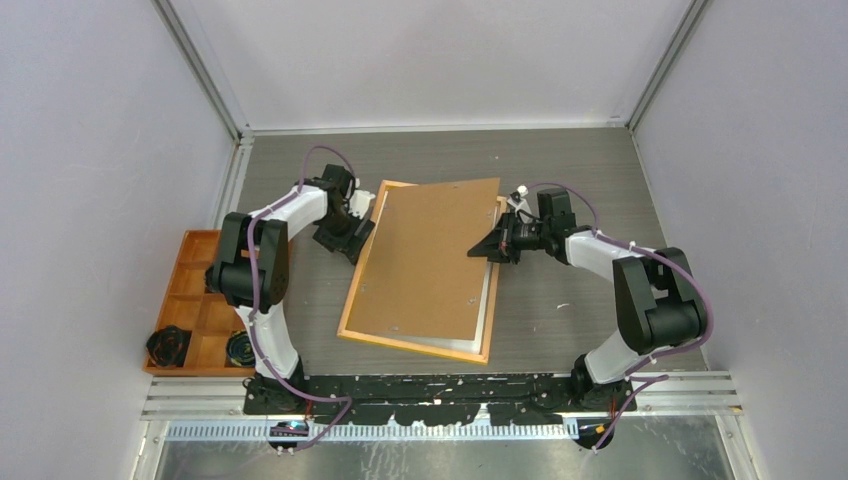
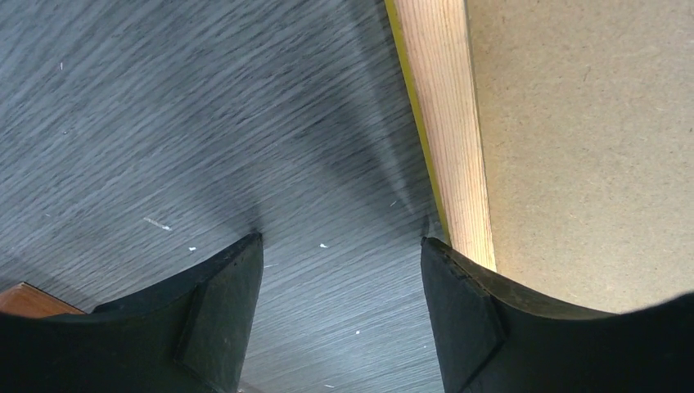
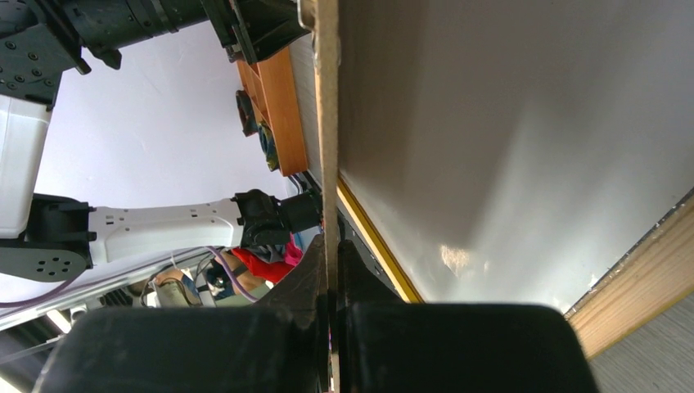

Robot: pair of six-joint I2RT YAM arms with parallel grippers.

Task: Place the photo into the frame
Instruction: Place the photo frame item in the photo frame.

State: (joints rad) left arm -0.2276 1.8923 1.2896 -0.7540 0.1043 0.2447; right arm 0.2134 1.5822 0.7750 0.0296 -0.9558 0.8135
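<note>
While my right gripper (image 3: 330, 278) clamps the backing board (image 1: 430, 260) by its edge, my left gripper (image 2: 340, 242) hangs spread beside the frame (image 2: 446, 123).

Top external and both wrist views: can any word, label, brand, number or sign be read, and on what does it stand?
None can be read in any view.
The brown backing board, the thin yellow frame with its light wood back edge and the orange compartment tray all show bare, unmarked surfaces.
</note>
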